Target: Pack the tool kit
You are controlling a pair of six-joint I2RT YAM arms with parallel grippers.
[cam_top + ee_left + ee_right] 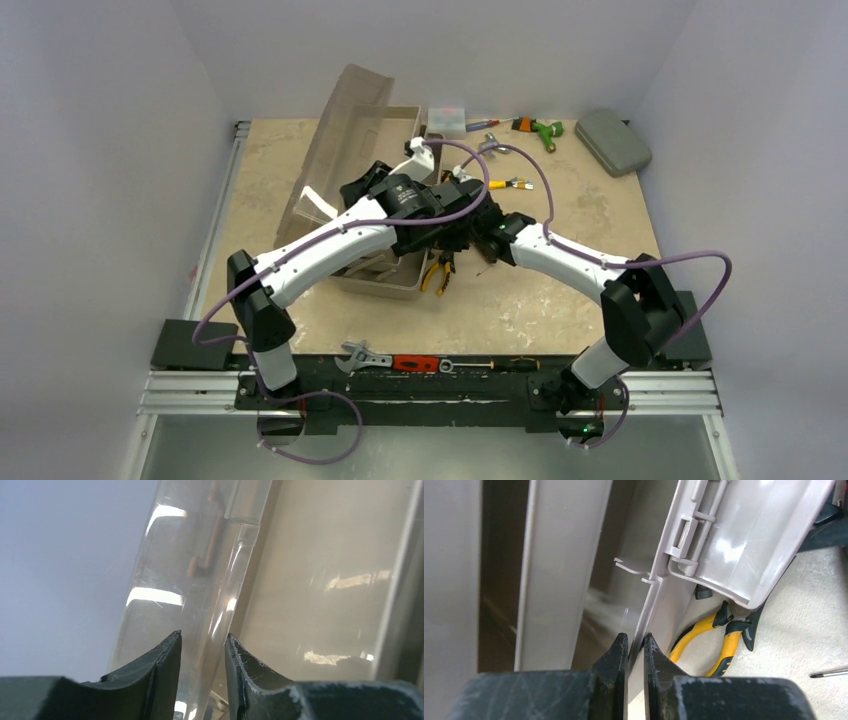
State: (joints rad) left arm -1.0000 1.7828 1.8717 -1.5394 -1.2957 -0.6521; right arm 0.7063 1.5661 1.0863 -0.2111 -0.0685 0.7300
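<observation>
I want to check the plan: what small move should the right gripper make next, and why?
Probably keep the right gripper shut on the toolbox wall it pinches, and hold still: that steadies the box while the left gripper works the open lid.

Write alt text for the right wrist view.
Close up, the right gripper pinches the thin top edge of the tan toolbox wall. A tan hinged latch juts from the wall at upper right, and yellow-and-black pliers lie on the table partly beneath it.
</observation>
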